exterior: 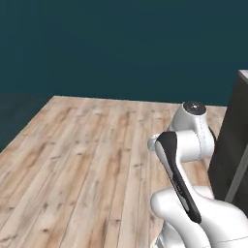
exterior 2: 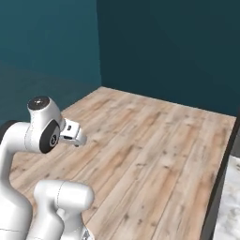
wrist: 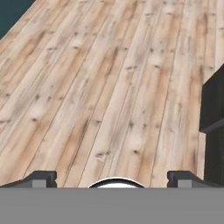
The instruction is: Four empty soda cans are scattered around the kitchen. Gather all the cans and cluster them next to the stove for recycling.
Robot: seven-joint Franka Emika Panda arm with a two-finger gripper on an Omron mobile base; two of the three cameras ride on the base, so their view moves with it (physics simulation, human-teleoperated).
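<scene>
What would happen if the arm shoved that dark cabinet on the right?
Probably nothing: the dark cabinet stands broad and tall on the wooden floor, so it looks heavy and rigid, unlikely to slide or tip. Its flat faces also seem too wide for the open gripper to grasp.

The dark, flat-fronted cabinet on the right of the left base view is cut off by the right edge, so its width and top stay unknown; a pale grey bar on its front runs out of frame at its upper end. In the right base view, a mottled grey-white stone surface is clipped by the right and bottom edges. In the hand view, a black boxy shape at the right is cut by the edge and cannot be identified. The two dark fingertips show as tops alone, set wide apart.
</scene>
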